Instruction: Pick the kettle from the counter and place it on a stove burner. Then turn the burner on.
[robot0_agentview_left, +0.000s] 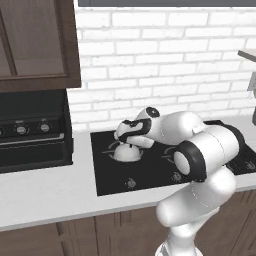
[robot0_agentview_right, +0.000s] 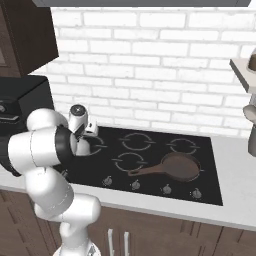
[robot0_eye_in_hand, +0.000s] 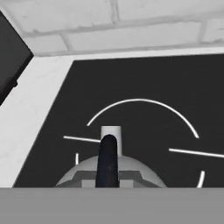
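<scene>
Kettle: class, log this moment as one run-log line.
kettle: on stove burner | fingers: shut on kettle handle | frying pan: front right ring

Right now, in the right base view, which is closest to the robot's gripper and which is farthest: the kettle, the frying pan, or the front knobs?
1. kettle: under the gripper, stove's left.
2. front knobs: along the front edge.
3. frying pan: right side.

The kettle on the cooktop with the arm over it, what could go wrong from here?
1. The tool is shut on the kettle by its dark handle; a narrow hold like that could slip or let it tilt.
2. In the hand view the kettle sits at the near edge of the stove burner ring, so it may end up off-centre.
3. The knobs lie along the front edge near the frying pan handle; reaching across could nudge it.
</scene>
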